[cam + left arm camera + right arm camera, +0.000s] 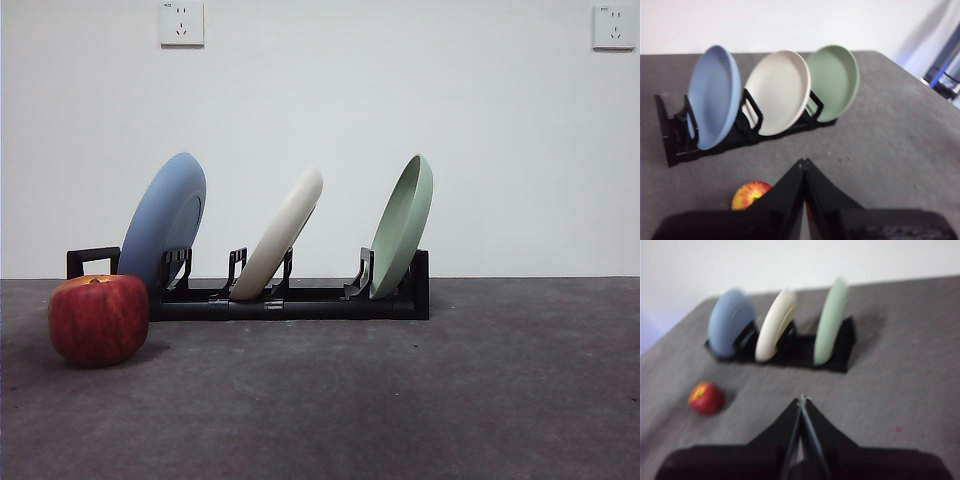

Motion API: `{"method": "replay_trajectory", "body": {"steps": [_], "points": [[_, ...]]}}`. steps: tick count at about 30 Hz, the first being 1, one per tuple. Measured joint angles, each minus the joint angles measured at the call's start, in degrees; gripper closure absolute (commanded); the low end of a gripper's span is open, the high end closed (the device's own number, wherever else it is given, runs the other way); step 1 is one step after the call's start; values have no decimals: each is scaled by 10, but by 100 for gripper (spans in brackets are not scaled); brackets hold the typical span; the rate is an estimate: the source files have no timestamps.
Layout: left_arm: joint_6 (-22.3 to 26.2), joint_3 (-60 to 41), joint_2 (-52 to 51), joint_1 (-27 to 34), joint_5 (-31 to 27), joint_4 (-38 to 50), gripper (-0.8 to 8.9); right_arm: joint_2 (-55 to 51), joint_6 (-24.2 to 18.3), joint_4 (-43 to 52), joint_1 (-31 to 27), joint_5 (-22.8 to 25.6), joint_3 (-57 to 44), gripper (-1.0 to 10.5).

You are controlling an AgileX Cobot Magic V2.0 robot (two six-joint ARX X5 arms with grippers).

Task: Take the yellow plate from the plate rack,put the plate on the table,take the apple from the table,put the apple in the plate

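Cream matte round plate (281, 232) waits in the black plastic rack's (300, 298) middle slot; nothing lifted yet.
Both claws, left (803, 162) and right (801, 399), are pinched closed and empty, plate ahead of each, red apple (98, 319) on the grey table (450, 390); next, one must open and reach the rim.

Lab-like test room: bare white wall (400, 100), sockets (181, 23), grey table (450, 400).

The dark grey table (480, 400) bears the plate rack (300, 300) and, near its handle end, the apple (98, 320).
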Motion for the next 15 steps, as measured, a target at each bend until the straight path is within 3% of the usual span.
{"method": "replay_trajectory", "body": {"steps": [4,12,15], "points": [[27,48,29,0,16,-47,820,37,-41,-54,0,-25,41,958],[43,64,43,0,21,-54,796,59,-57,-54,0,-43,65,903],[43,64,49,0,21,-56,537,60,-58,-54,0,-59,66,653]]}}
